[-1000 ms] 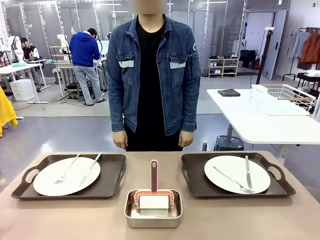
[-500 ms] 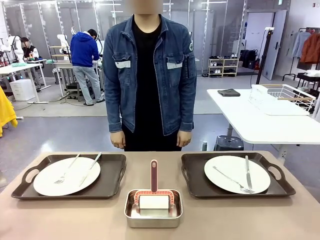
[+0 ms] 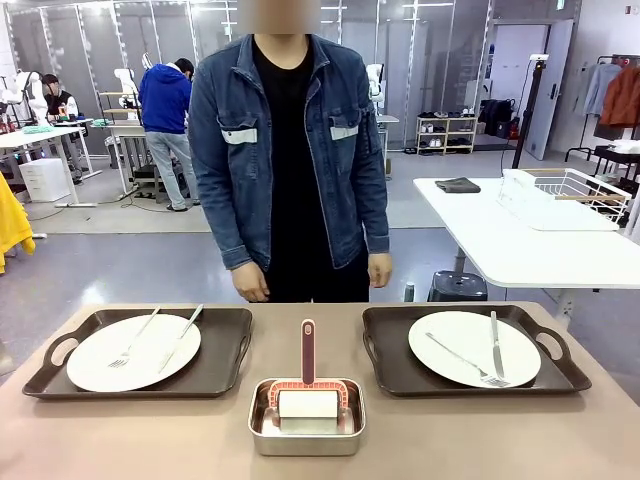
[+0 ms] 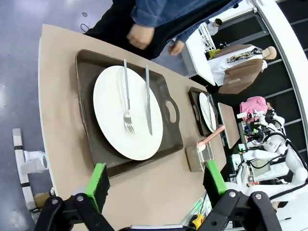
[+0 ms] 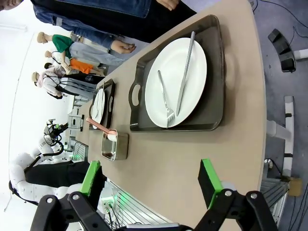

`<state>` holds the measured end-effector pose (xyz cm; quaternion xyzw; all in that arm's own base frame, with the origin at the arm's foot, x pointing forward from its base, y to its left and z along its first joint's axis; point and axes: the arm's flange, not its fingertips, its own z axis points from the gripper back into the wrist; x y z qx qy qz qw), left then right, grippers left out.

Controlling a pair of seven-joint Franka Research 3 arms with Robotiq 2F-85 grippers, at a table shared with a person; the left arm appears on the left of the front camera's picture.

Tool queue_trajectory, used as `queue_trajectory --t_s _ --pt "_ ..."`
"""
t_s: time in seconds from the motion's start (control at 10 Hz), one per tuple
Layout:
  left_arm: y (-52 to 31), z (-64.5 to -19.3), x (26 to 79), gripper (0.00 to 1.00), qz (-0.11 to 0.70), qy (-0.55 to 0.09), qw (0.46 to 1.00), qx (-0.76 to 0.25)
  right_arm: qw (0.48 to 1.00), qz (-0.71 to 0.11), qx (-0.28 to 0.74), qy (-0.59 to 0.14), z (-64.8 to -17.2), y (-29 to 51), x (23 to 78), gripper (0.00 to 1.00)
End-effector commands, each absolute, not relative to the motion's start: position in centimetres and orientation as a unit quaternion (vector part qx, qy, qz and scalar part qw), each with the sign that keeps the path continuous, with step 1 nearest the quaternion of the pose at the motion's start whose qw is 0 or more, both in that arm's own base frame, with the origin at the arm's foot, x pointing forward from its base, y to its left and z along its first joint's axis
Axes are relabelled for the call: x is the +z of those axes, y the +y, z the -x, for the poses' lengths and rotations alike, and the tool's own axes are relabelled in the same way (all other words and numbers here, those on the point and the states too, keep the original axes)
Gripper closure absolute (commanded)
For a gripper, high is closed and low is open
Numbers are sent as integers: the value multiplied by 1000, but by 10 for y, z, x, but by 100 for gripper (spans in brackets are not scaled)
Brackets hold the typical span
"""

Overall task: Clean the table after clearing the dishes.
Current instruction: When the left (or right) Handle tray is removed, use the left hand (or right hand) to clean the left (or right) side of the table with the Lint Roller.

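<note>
Left end effector (image 4: 156,175) and right end effector (image 5: 150,175) gaped empty; tilting a dark rectangular tray (image 3: 226,362) risked spilling its silver fork (image 3: 133,340).

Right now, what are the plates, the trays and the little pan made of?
Plates: probably glazed ceramic, maybe melamine; they look smooth, white and slightly shiny.
Trays: likely plastic; dark brown and dull, with moulded handle holes.
Pan: metal, likely steel; silvery with bright reflections.
</note>
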<state>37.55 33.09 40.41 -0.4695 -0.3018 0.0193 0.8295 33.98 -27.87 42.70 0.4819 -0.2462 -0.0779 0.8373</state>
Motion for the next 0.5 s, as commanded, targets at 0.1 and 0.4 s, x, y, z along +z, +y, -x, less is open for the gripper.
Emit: queue_trajectory --t_s 0.1,0.4 --pt "333 -371 404 0 472 -310 825 13 832 -486 -72 -257 -339 -278 427 0" --pt "333 -371 404 0 472 -310 825 13 832 -486 -72 -257 -339 -278 427 0"
